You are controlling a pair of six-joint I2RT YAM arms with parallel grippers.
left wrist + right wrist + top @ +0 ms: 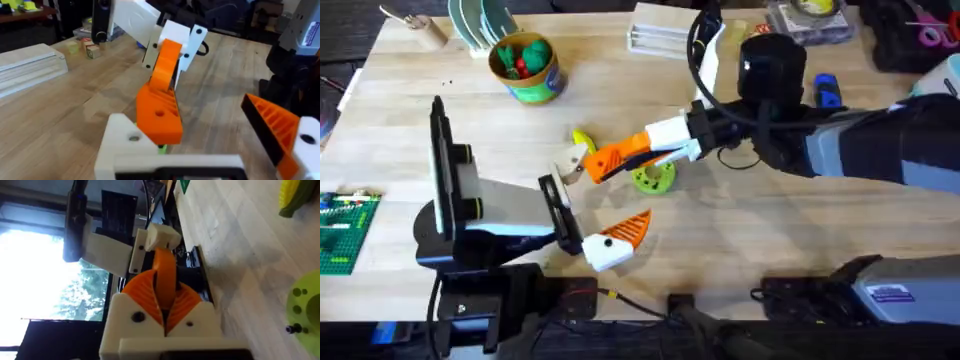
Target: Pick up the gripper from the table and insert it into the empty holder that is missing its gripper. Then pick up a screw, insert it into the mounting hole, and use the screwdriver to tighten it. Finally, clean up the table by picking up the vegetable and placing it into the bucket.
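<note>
Step in hand: we judge this to be the insertion. The wedge is at the holder, and a dark screw is in the lime-green disc.

Task's thing: the small orange plastic wedge [160,117] hangs above the bench [760,215], held between the two arms near the middle.

Right jaws: the right gripper [625,157] reaches across from the right. Its white fingers with orange ribbed pads are clamped on the upper end of the wedge.

Holder: the plain white plastic wedge-shaped block [122,145] is the bare finger of the left gripper [608,195] itself. Its twin finger carries an orange ribbed tip [272,125].

Left jaws: spread wide and gripping nothing, with the bare block well apart from the tipped finger.

Key relation: the wedge lies between the right jaws and the block. Its long axis runs out from the right fingers toward the block, and its free end meets the block's face. A round hole shows in each part, and the two holes do not line up yet.

Seating: we cannot tell whether the wedge has started into the block or only rests against it.

Nearer arm: the right arm must do the pushing, we judge, while the left only has to hold steady.

Neighbours: the small yellow toy vegetable with a green end [582,140] lies just beyond the block, and a lime-green disc with holes [653,178] lies just under the right fingers.

Later items: the round green bucket with a yellow-orange rim [525,68] and the bright blue screwdriver [827,90] stand well apart, toward the far side.
</note>
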